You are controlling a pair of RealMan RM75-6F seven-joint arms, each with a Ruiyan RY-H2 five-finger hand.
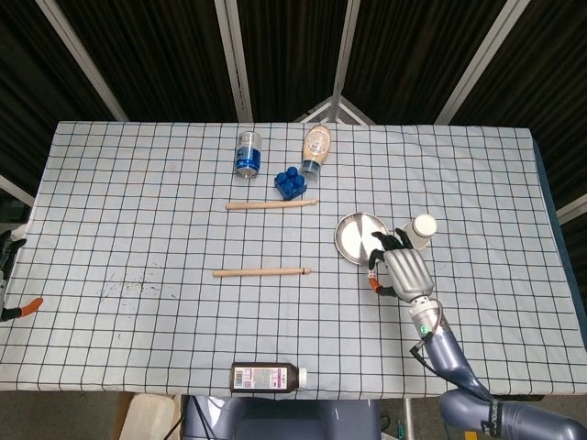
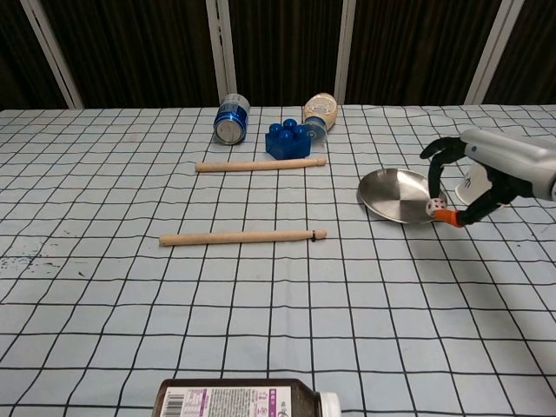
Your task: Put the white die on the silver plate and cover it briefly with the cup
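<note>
Head view: the right hand [image 1: 400,269] hovers at the silver plate's [image 1: 353,240] near edge, beside the cup [image 1: 419,231] — its grasp apparently hidden. Chest view: fingertips [image 2: 432,157] pinch the white die [image 2: 432,206] over the plate's rim — the left hand [image 1: 7,284] out of view, state unclear.

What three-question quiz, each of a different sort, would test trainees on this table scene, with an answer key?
1. True or false: the white die already lies free on the silver plate.
2. Which hand holds the die? A) left hand B) right hand
3. Fill in: the paper cup stands beside the ____.

Key:
1. False; the right hand holds it at the plate's near edge.
2. B
3. silver plate
</note>
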